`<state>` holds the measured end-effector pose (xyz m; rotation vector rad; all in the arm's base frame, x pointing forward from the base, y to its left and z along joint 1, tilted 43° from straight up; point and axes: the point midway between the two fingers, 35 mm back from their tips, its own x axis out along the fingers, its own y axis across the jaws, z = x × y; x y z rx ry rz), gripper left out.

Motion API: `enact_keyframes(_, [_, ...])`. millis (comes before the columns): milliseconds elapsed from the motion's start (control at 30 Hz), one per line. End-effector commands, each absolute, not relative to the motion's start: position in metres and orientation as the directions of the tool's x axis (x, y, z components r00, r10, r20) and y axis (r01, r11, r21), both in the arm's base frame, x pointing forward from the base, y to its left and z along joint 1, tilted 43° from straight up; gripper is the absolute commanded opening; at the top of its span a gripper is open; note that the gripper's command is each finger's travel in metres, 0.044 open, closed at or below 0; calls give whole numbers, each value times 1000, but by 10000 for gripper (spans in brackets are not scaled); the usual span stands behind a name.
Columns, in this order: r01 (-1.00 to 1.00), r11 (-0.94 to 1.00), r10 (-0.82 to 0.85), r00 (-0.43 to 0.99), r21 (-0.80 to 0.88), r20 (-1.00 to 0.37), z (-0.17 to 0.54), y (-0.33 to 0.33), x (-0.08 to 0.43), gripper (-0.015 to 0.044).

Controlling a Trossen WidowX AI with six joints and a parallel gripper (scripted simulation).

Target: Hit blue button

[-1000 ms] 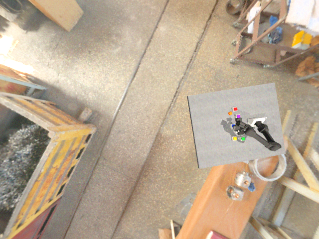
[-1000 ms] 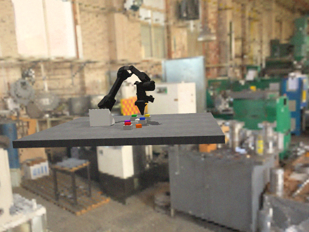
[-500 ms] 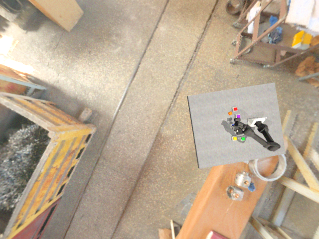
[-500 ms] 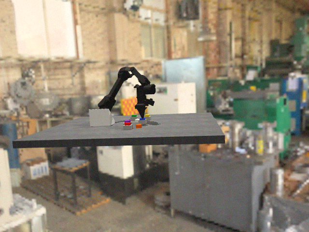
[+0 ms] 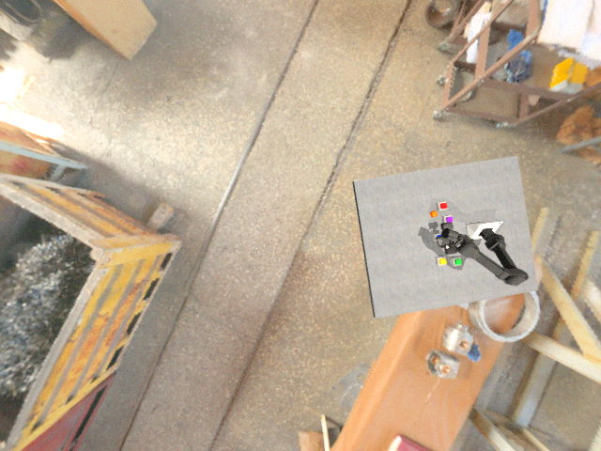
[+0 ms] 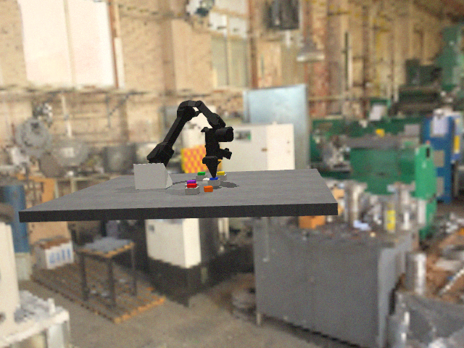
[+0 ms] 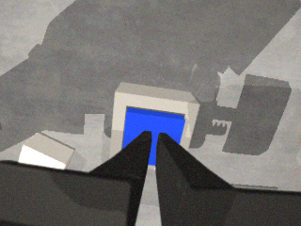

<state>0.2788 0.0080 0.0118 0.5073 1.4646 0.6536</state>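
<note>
The blue button (image 5: pixel 439 236) (image 6: pixel 214 179) (image 7: pixel 155 123) sits in a pale square housing on the grey table. My gripper (image 6: pixel 214 176) (image 7: pixel 153 138) is shut and empty, pointing down, with only a thin gap between its fingers. In the wrist view its fingertips lie over the middle of the blue cap. In the exterior view they are at the cap's top; whether they touch it I cannot tell. The cap still shows above its housing there. The fingers hide the near part of the button in the wrist view.
A white block (image 6: pixel 205 180) (image 7: pixel 41 156) lies near the blue button. Red (image 5: pixel 442 206) (image 6: pixel 191 185), yellow (image 5: pixel 441 260) (image 6: pixel 220 172) and green (image 5: pixel 456 261) (image 6: pixel 201 173) buttons, a purple piece (image 5: pixel 449 219) and an orange block (image 5: pixel 433 213) (image 6: pixel 208 188) stand around it.
</note>
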Motion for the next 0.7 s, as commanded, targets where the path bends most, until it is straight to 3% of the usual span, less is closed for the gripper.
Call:
enact_keyframes(0, [-86, 728, 681, -15, 680, -732, 11, 10, 277, 20])
enact_keyframes(300, [-86, 729, 680, -16, 679, -733, 35, -13, 277, 20])
enact_keyframes(500, [-89, 737, 672, -12, 670, -741, 112, 31, 278, 178])
enact_keyframes(667, [-86, 730, 679, -15, 678, -734, 190, 77, 249, 309])
